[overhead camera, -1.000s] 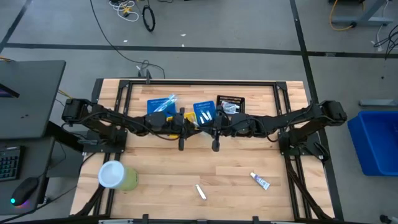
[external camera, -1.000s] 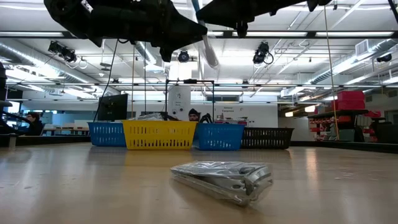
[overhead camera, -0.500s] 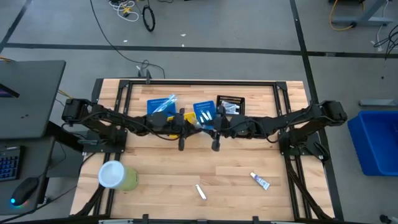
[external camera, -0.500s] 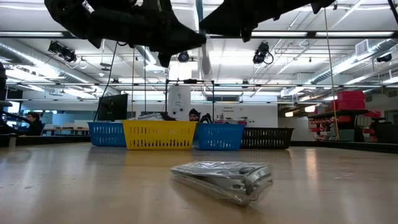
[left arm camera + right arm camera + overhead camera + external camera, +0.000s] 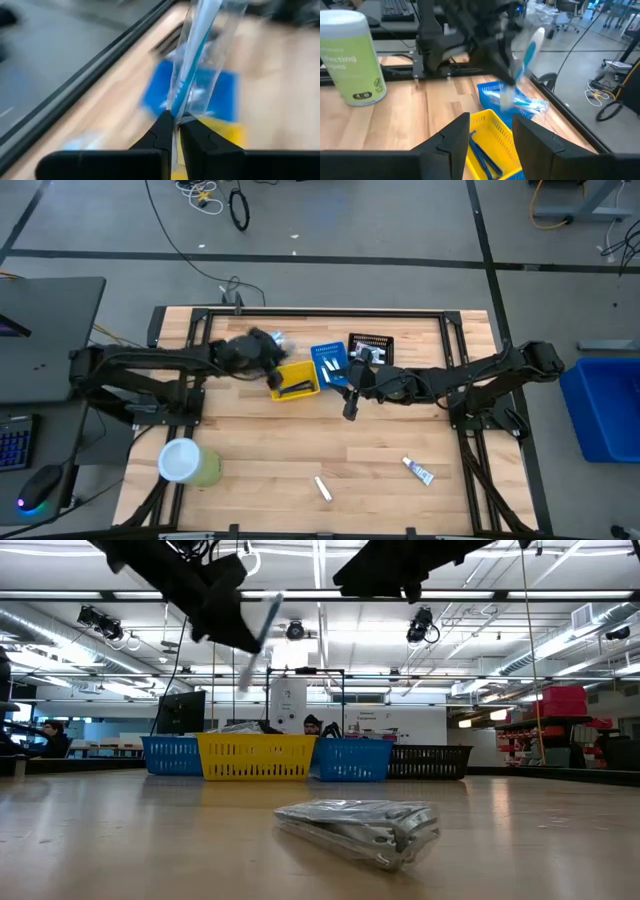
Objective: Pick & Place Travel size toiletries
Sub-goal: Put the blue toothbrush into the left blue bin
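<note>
Left pincer (image 5: 175, 132) pinches crinkly-wrapped slim toothbrush (image 5: 192, 55); right pincer (image 5: 492, 132) gapes partway.

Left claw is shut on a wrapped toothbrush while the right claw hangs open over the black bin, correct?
Not quite. The left claw is shut on the wrapped toothbrush, but the open right claw hangs over the right blue bin, not the black one; the high view shows this.

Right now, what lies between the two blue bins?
The yellow bin stands between the left blue bin and the right blue bin, plainest in the low view.
</note>
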You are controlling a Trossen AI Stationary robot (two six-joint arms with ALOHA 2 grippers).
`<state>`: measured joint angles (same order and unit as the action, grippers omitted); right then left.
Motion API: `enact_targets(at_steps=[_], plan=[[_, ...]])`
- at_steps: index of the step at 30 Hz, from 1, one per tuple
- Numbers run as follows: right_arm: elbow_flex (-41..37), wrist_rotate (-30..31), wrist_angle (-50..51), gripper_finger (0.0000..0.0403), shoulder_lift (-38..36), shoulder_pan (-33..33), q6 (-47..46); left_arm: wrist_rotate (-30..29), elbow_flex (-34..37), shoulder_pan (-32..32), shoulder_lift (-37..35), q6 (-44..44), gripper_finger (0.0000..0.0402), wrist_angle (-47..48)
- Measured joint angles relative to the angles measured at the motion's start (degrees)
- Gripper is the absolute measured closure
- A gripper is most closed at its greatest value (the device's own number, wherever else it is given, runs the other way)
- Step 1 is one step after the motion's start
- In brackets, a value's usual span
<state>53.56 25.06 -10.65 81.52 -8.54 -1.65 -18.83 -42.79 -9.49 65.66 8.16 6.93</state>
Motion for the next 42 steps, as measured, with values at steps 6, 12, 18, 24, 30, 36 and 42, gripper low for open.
enact_targets(at_steps=[6,12,18,24,30,36,42], plan=[[0.0,0.0,0.7,0.0249,0.0,0.1,0.0,-2.1,-6.9,-7.4,-1.8,3.7,0.0376,21.5],[0.0,0.0,0.7,0.0254,0.0,0.3,0.0,-1.4,-5.6,-13.0,1.7,4.7,0.0378,27.6],[0.0,-0.1,1.5,0.0252,0.0,0.3,0.0,-1.4,-4.7,-16.5,7.6,3.1,0.0372,26.9],[0.0,-0.1,1.4,0.0258,0.0,0.3,0.1,-0.8,-4.7,-18.3,13.1,2.0,0.0364,26.6],[0.0,-0.1,1.4,0.0256,0.0,0.3,0.1,-0.8,-4.7,-18.8,15.8,2.4,0.0323,26.8],[0.0,-0.1,1.5,0.0262,0.0,0.3,0.1,-1.4,-4.7,-18.7,15.4,3.8,0.0274,26.8],[0.0,-0.1,1.5,0.0264,0.0,0.2,-0.3,-3.0,-4.7,-18.7,10.1,6.5,0.0258,27.3]])
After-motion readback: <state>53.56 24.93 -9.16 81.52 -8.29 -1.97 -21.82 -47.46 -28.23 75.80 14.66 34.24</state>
